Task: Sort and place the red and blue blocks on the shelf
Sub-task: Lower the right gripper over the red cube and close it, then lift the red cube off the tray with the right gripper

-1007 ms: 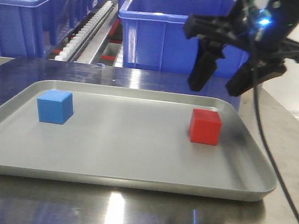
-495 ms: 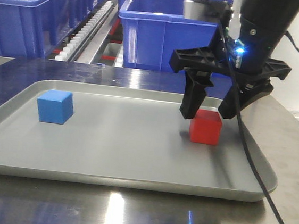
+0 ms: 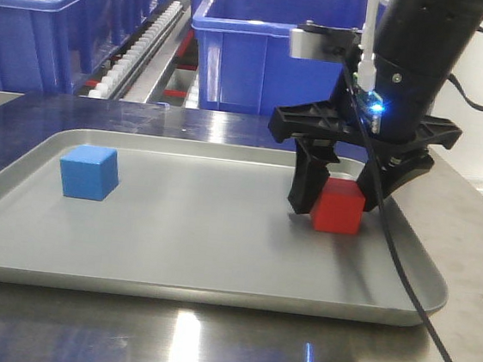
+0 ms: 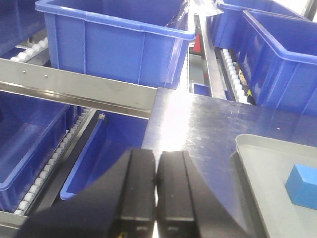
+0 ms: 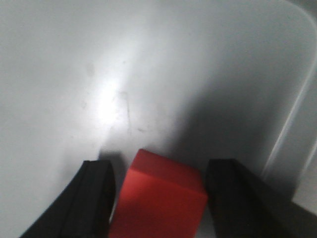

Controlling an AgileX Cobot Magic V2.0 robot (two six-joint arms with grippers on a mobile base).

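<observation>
Two blocks on a tray, bins behind

The tray lies on the table. The left block sits at the tray's left rear, and the right block at its right, between the right gripper's fingers. Bins stand on the shelf behind the table. The left gripper hangs left of the tray.

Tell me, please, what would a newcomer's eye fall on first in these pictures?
The right gripper, black and bulky, stands out most: its open jaws straddle the red block on the right of the grey tray. The blue block sits alone on the tray's left, and big blue bins fill the shelf behind.
</observation>
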